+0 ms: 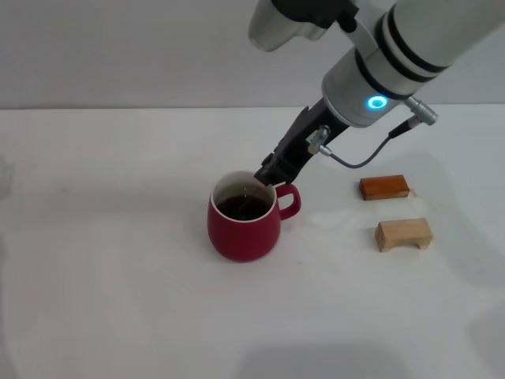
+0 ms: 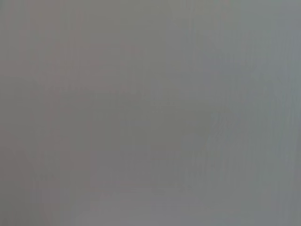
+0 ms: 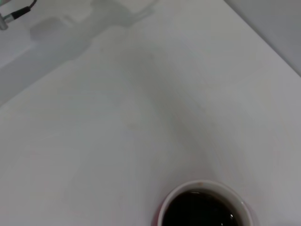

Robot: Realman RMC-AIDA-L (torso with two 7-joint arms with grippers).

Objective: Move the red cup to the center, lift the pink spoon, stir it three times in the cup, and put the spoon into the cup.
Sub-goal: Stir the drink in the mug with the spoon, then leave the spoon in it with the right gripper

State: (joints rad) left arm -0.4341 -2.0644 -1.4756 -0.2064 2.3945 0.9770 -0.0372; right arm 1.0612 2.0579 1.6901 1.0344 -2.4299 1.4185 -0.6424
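Note:
The red cup stands near the middle of the white table, handle toward the right, with dark liquid inside. Its white rim and dark contents also show at the edge of the right wrist view. My right gripper reaches down from the upper right, and its dark tip sits at the cup's far rim just above the handle. A faint slim streak slants through the liquid below the tip; I cannot tell whether it is the pink spoon. No spoon lies on the table. The left arm is out of view; its wrist view shows only plain grey.
An orange-brown block and a light wooden block lie to the right of the cup. White tabletop spreads to the left and front, and a grey wall stands behind.

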